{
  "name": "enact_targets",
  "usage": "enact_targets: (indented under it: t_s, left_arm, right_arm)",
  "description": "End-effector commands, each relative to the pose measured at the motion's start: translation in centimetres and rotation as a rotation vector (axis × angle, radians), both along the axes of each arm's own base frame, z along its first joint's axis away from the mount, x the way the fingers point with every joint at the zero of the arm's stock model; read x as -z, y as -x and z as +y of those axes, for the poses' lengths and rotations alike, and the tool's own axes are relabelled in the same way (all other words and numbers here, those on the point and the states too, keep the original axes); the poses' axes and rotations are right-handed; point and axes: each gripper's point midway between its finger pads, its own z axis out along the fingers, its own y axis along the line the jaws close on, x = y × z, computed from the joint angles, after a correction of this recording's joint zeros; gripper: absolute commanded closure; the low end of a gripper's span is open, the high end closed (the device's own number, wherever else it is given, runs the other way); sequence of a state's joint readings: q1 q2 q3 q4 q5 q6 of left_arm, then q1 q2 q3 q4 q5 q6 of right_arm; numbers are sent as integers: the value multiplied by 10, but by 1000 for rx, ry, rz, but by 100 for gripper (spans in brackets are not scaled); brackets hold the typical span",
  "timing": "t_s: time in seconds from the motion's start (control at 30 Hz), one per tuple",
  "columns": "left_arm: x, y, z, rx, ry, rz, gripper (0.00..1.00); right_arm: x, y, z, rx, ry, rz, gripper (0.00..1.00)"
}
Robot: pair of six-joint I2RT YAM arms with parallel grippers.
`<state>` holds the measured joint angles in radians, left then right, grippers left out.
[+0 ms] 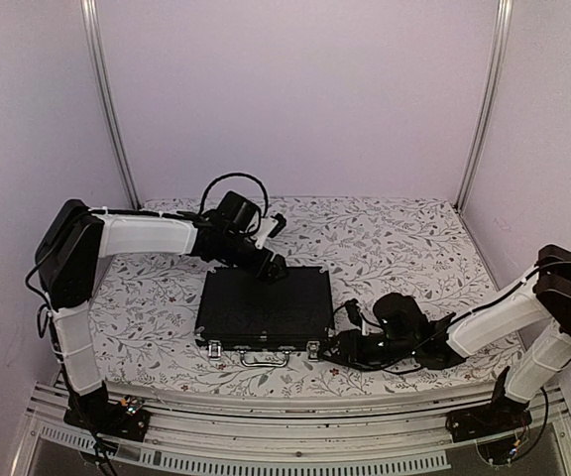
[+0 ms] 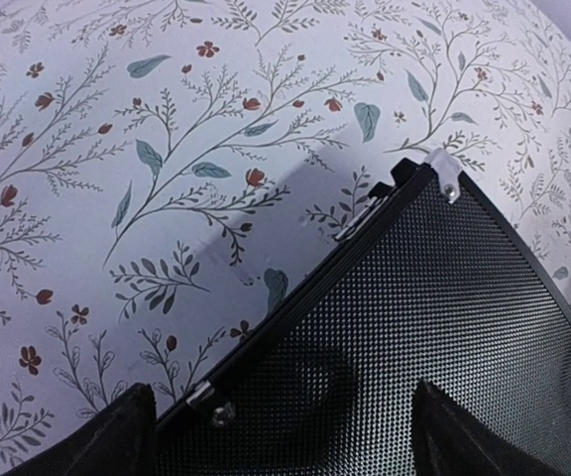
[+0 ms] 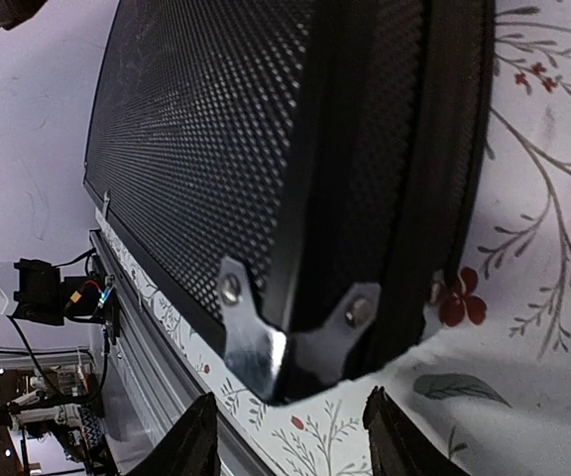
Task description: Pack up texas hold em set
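- Floral cloth (image 1: 414, 238) covers the work surface, with pale walls (image 1: 295, 89) behind and to both sides.
- At left, we see the left gripper (image 1: 271, 266) reaching over the far edge of the case (image 1: 266, 307), right of that edge's middle. Its wrist view shows both fingers (image 2: 117, 436) spread wide above the textured lid (image 2: 444, 297), with nothing in their hold. We cannot tell whether they touch the lid.
- In the middle, the case lies flat and closed on the cloth, near its front edge. The handle (image 1: 264, 359) and two latches (image 1: 213, 348) face the arm bases.
- At right, the right gripper (image 1: 343, 347) sits low, just beside the case's near right corner. In its wrist view we find the fingers (image 3: 191, 441) apart, gripping nothing, with the metal corner (image 3: 266, 342) just ahead of the gap.
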<state>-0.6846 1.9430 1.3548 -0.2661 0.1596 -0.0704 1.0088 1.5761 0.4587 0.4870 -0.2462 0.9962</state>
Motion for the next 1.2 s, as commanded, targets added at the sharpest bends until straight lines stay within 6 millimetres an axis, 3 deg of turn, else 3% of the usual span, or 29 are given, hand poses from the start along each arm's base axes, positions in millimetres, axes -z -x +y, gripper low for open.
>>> enact_targets:
  t_s: [0.0,0.4,0.5,0.67,1.17]
  left_arm:
    - [21,-2,-1,-7,-37,20,11]
    - [42,2,-1,-59,-62,138,11]
    - [45,3,0,-63,-65,150,11]
    - [45,5,-1,-65,-67,157,11]
    - [46,17,-4,-45,-72,195,12]
  right_arm:
    - [-6,-3,21,-28,-42,-8,51]
    - [23,12,24,-17,22,54,63]
    - [34,9,18,22,54,68,70]
    - [49,7,6,79,96,89,73]
    - [60,-11,-1,154,186,39,86]
